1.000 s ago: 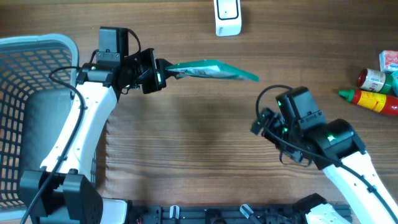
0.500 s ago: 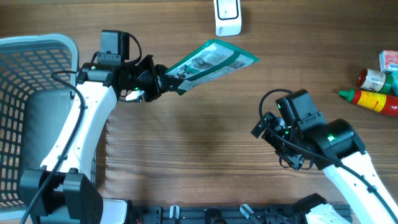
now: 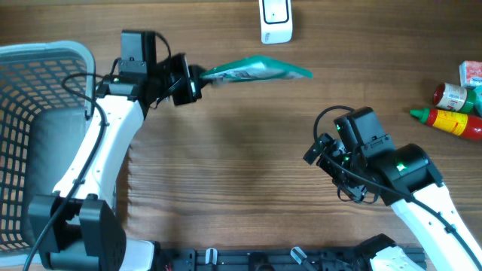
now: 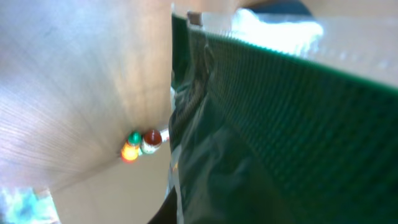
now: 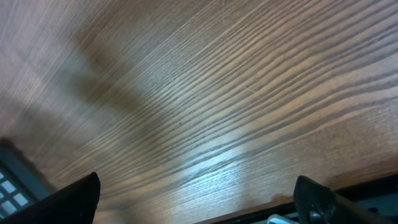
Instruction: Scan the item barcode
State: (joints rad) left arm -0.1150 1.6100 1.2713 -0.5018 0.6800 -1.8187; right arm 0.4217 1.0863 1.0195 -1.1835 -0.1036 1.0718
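The item is a green foil packet [image 3: 260,71], held above the table and seen nearly edge-on from overhead, just below the white scanner [image 3: 276,20] at the table's far edge. My left gripper [image 3: 197,78] is shut on the packet's left end. In the left wrist view the packet [image 4: 280,137] fills the right half and hides the fingers. No barcode shows in any view. My right gripper [image 3: 335,172] hovers over bare wood at centre right, open and holding nothing. Its fingertips [image 5: 81,199] stand far apart in the right wrist view.
A grey mesh basket [image 3: 45,60] stands at the left edge. At the far right lie a red and yellow sauce bottle [image 3: 452,120], a red jar [image 3: 452,96] and a small carton [image 3: 471,71]. A black rail [image 3: 263,260] runs along the front edge.
The left wrist rolled the packet so its printed face turned up, then rolled it back to nearly edge-on, slightly higher up the table. The right arm has stayed put.
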